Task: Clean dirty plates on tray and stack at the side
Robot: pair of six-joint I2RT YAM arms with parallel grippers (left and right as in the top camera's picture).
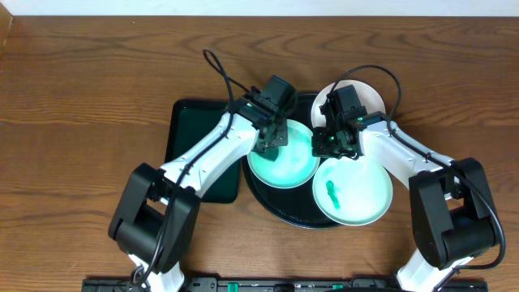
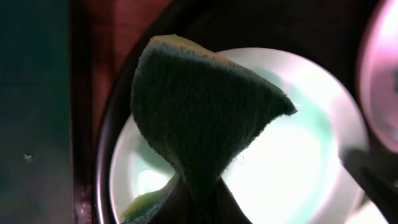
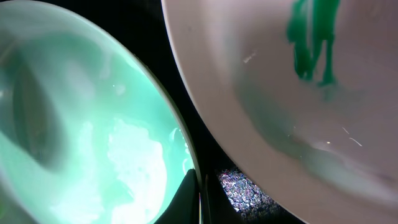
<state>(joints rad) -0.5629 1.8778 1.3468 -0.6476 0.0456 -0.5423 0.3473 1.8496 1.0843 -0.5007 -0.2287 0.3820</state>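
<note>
Starting at your left, the dark green rectangular tray lies on the counter, just beside the round black tray. Your left gripper is clamped on a folded scouring sponge, held over the mint plate on the black tray's left half; you cannot tell from these views whether the sponge touches it. Your right gripper is closed and seems to pinch that mint plate's right rim. Further right, the smeared plate sits at the tray's near right edge, seemingly overhanging it, with a green streak in its middle. A third plate shows behind the right arm at the far edge. Judging by their gloss, these plates are stiff, light, slippery and probably breakable. Take each by its rim, one finger above and one below. Press the soft sponge gently so the plate does not skate on the glossy tray.
</note>
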